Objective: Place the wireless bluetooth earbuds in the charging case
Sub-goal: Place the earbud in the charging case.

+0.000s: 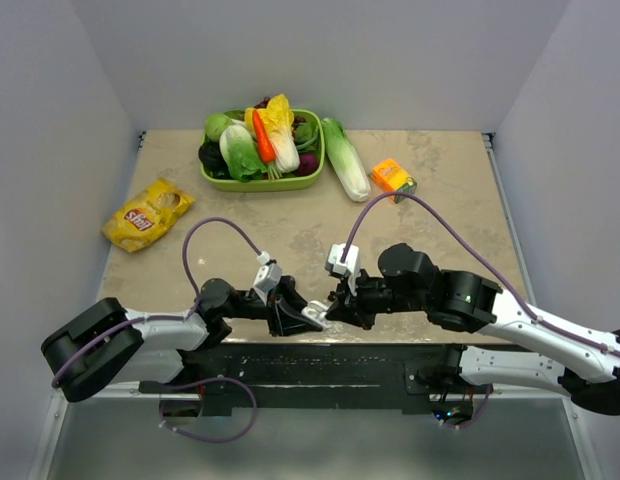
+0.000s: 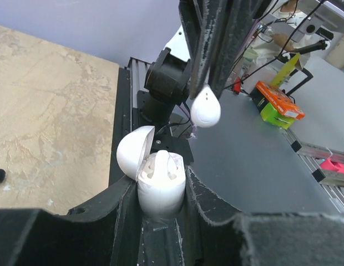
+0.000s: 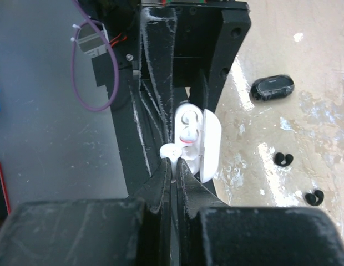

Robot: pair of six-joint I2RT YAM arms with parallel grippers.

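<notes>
Clamps a white charging case (image 2: 161,194) between the pads of the left pincer (image 2: 162,213), fingers pressed tight against its two sides. Holds the case upright just past the fingertips, mouth facing up, round lid (image 2: 133,158) hinged back and open toward the pincer's left. Shows pale moulded shapes inside the mouth, too alike in colour to tell bud from socket.

Pinches a white earbud (image 2: 205,108) with the right pincer (image 3: 175,166), fingers squeezed together on the bud's narrow end, rounded end hanging free. Hangs the bud above the open case and a little to the left pincer's right, close but not touching. Seen from the right wrist, the bud right at the fingertips, the open case straight ahead of it.

Meets nearly tip to tip, both pincers over the near edge of the tan table (image 1: 430,200).

To the right of the right pincer's fingers, on the table: a glossy black case (image 3: 272,87) farthest out, a first black earbud (image 3: 282,159) closer in, a second black earbud (image 3: 313,197) closer still, all apart from one another and from the white case.

Far ahead of both pincers, at the back of the table: a green basket (image 1: 215,178) of vegetables, a long cabbage (image 1: 346,160) just beside it, an orange carton (image 1: 393,176), and a yellow chip bag (image 1: 147,214) off on the left pincer's side.
</notes>
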